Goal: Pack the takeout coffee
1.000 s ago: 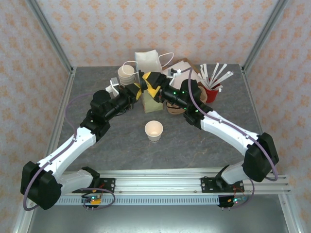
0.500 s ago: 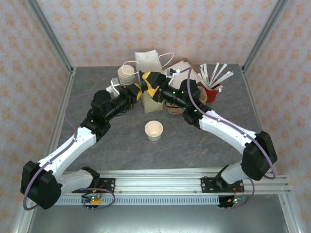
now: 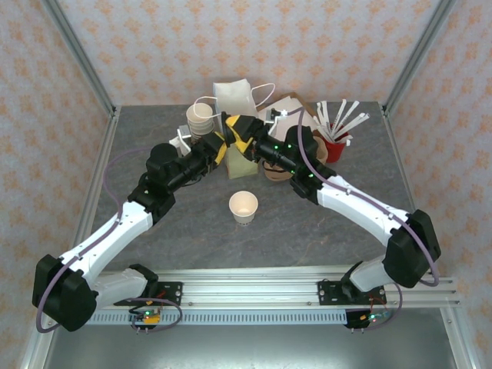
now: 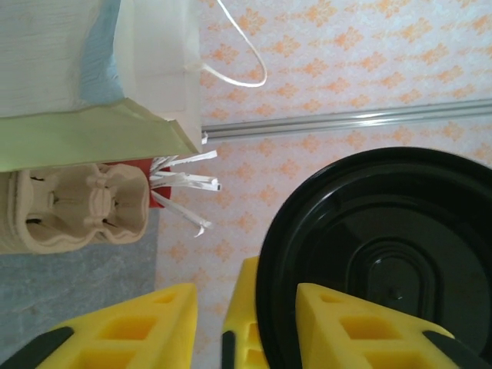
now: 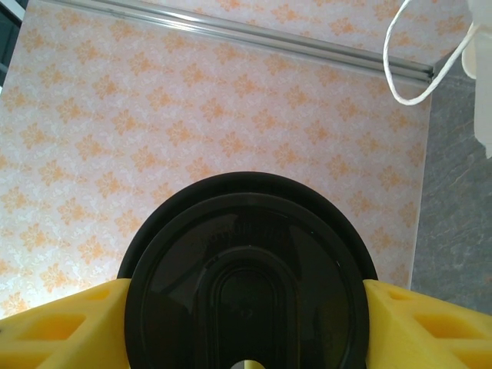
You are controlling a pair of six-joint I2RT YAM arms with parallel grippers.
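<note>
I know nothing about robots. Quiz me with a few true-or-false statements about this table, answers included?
1. The small cream paper cup in the middle of the grey table has no lid. True.
2. The round black plastic lid sits between the right gripper's yellow fingers. True.
3. The white paper bag lies flat at the near edge. False: it stands at the back of the table.
4. The red cup stands on the robot's left. False: it is on the right, holding white sticks.
</note>
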